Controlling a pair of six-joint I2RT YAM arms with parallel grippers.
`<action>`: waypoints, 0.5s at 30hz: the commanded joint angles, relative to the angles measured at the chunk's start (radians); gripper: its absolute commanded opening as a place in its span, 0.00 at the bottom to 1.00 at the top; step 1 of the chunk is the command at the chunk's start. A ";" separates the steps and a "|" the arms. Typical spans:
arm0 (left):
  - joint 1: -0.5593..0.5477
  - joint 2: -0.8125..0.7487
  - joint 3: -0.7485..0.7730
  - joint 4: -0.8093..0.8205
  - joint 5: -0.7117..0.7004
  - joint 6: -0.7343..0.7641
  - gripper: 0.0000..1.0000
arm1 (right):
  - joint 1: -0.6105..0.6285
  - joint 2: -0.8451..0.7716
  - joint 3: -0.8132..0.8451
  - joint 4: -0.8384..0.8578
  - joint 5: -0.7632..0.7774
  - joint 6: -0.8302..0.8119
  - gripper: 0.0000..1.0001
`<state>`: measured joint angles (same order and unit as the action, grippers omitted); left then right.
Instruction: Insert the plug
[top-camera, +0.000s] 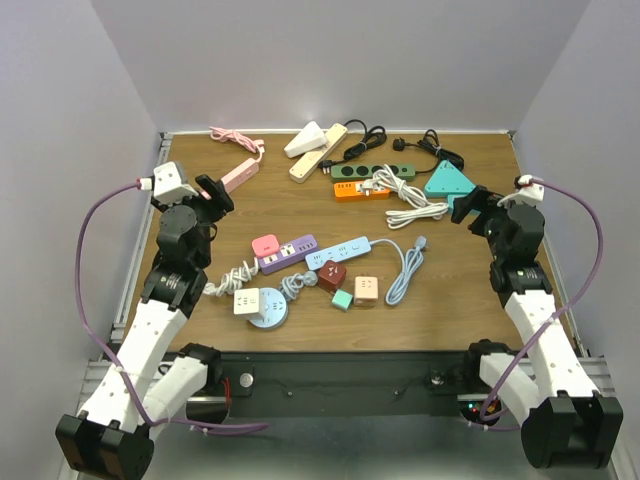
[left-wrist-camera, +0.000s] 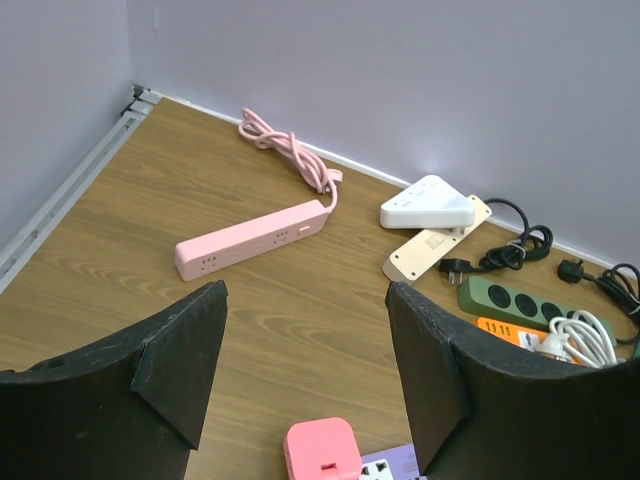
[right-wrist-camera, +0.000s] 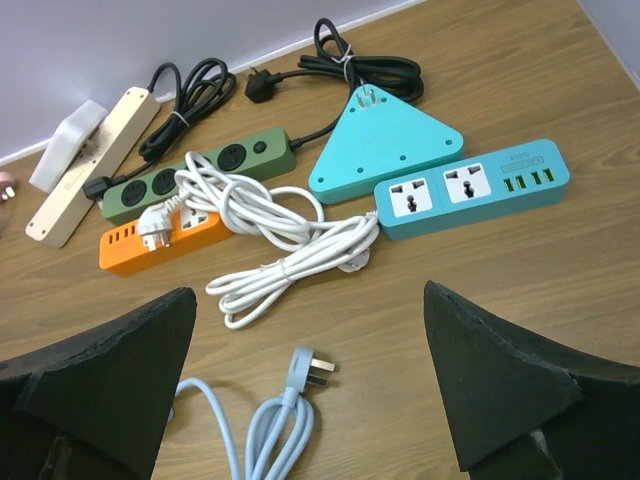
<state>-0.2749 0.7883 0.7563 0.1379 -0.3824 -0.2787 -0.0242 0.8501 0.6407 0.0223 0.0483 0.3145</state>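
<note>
Left end effector (left-wrist-camera: 305, 300) spread wide, empty, over bare table (left-wrist-camera: 120, 250) beside the left wall; one pink strip (left-wrist-camera: 252, 238) lies ahead; right end effector (right-wrist-camera: 308, 300) wider still, empty; the pale-blue cable's plug (right-wrist-camera: 308, 372) lies loose near it, apart from two teal units, triangular strip (right-wrist-camera: 385, 140) and bar strip (right-wrist-camera: 470, 188); the bar's printing is unreadable.

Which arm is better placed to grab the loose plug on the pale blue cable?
Right. The pale blue cable's plug lies just ahead of the right gripper, whose jaws stand open. The left gripper sits far off by the pink power strip.
</note>
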 joint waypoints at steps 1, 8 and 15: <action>-0.026 -0.015 0.045 0.014 -0.084 0.004 0.76 | 0.007 0.010 0.019 0.007 -0.005 -0.025 1.00; -0.150 0.020 0.029 0.015 -0.081 0.038 0.76 | 0.023 0.093 0.037 -0.018 -0.093 -0.029 1.00; -0.282 0.100 -0.015 0.017 -0.104 0.044 0.76 | 0.305 0.184 0.002 -0.051 -0.004 0.023 1.00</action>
<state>-0.5198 0.8799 0.7555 0.1284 -0.4553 -0.2554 0.1738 0.9970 0.6407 -0.0181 0.0036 0.3111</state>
